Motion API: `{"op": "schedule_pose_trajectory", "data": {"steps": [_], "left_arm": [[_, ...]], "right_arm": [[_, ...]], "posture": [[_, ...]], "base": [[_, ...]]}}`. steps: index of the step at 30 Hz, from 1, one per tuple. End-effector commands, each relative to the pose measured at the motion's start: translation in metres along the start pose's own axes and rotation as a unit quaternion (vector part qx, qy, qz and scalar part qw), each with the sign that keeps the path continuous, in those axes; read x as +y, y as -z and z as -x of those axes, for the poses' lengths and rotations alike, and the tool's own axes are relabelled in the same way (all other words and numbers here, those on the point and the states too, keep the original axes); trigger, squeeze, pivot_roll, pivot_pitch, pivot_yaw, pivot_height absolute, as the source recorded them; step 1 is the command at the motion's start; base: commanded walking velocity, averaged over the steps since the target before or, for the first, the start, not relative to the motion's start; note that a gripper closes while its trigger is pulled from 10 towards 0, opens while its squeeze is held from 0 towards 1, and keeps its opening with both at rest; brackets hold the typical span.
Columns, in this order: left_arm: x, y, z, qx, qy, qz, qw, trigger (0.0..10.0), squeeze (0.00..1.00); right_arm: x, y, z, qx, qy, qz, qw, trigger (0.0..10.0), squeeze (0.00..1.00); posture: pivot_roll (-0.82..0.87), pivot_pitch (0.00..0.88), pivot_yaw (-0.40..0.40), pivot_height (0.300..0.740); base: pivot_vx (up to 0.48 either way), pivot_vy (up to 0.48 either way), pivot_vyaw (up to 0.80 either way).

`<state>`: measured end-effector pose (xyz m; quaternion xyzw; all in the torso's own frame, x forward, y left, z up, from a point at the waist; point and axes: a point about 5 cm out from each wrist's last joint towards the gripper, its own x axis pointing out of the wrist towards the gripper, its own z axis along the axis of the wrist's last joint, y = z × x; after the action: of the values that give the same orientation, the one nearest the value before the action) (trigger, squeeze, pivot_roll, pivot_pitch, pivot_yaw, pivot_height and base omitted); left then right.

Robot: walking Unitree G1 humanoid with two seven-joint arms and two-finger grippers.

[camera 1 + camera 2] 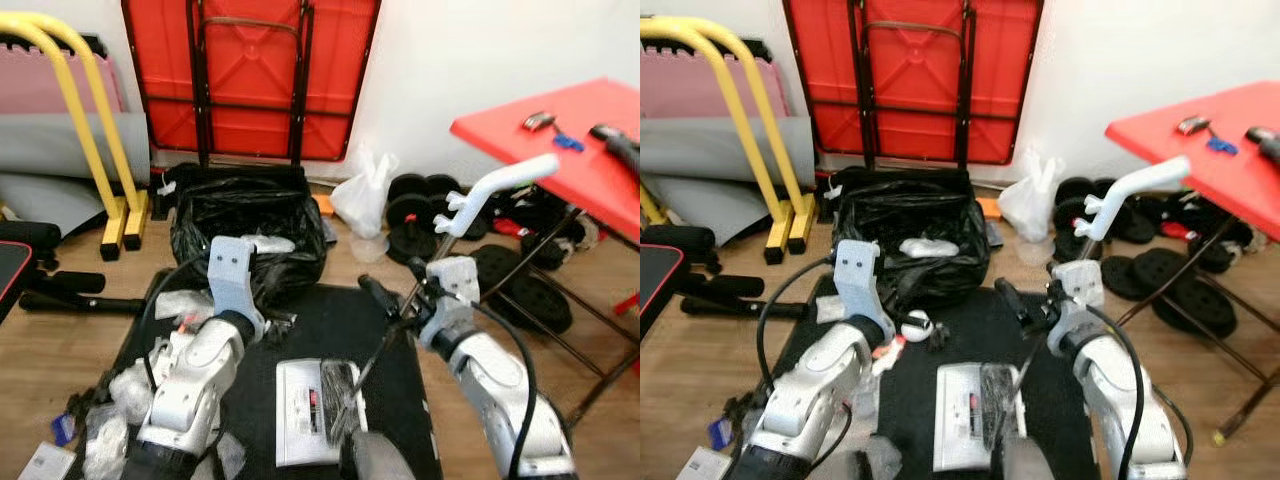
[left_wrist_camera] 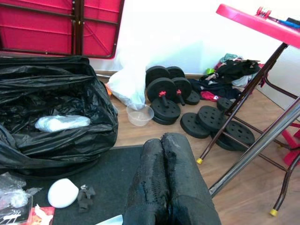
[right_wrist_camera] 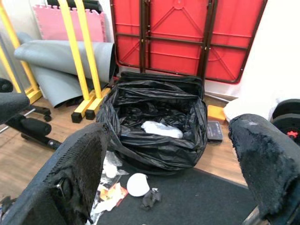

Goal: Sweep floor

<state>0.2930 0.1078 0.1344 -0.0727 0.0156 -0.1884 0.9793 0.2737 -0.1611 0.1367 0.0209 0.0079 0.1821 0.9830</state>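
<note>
A broom with a white handle (image 1: 500, 185) leans across my right side, its thin pole running down to a dark brush head (image 1: 338, 395) on a flat white box-like thing (image 1: 300, 410). My right gripper (image 3: 171, 131) is open, fingers wide apart, close beside the pole; whether it touches is unclear. My left gripper (image 2: 162, 140) is shut on nothing and hangs over the black mat (image 2: 112, 183). Ahead stands an open black rubbish bag (image 1: 250, 225) with a white wrapper (image 2: 61, 123) inside. A white round scrap (image 3: 138, 184) and a dark scrap (image 3: 151, 198) lie on the mat by the bag.
A red table (image 1: 560, 140) with thin metal legs (image 2: 253, 154) stands at my right, with weight plates (image 1: 520, 285) and a white plastic bag (image 1: 365, 195) beyond. A folded red table (image 1: 250, 70) and a yellow frame (image 1: 100, 130) line the wall. Crumpled plastic (image 1: 125, 395) lies lower left.
</note>
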Motion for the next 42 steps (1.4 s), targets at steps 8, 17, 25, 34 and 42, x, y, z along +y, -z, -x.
{"op": "schedule_pose_trajectory", "data": {"steps": [8,17,25,34,42], "left_arm": [[-0.0063,-0.0013,0.0001,-0.001,0.056,-0.003,0.998,10.0,0.0],[-0.0065,-0.0002,0.0006,0.002,0.058,-0.004,0.998,10.0,0.0],[-0.0071,0.0006,0.0002,0.005,0.058,-0.005,0.998,10.0,0.0],[-0.007,0.0004,0.0001,0.007,0.059,-0.004,0.998,10.0,0.0],[-0.006,0.0,-0.0001,0.007,0.057,-0.007,0.998,10.0,0.0]], "right_arm": [[-0.0036,0.003,0.0013,0.004,0.005,-0.006,1.0,10.0,0.0],[-0.0029,0.0038,0.002,0.005,0.003,-0.005,1.0,10.0,0.0],[-0.003,0.0041,0.0022,0.007,0.002,0.0,1.0,10.0,0.0],[-0.0029,0.0035,0.0026,0.007,0.002,0.002,1.0,10.0,0.0],[-0.0026,0.0031,0.0021,0.007,0.002,0.002,1.0,10.0,0.0]], "posture": [[-0.14,0.039,-0.135,0.7],[-0.14,0.034,-0.134,0.72],[-0.15,0.03,-0.135,0.735],[-0.15,0.039,-0.135,0.74],[-0.15,0.041,-0.135,0.74]], "base": [[0.0,0.0,0.0],[0.0,0.0,0.0],[0.0,0.0,0.0],[0.0,0.0,0.0],[0.0,0.0,0.0]]}}
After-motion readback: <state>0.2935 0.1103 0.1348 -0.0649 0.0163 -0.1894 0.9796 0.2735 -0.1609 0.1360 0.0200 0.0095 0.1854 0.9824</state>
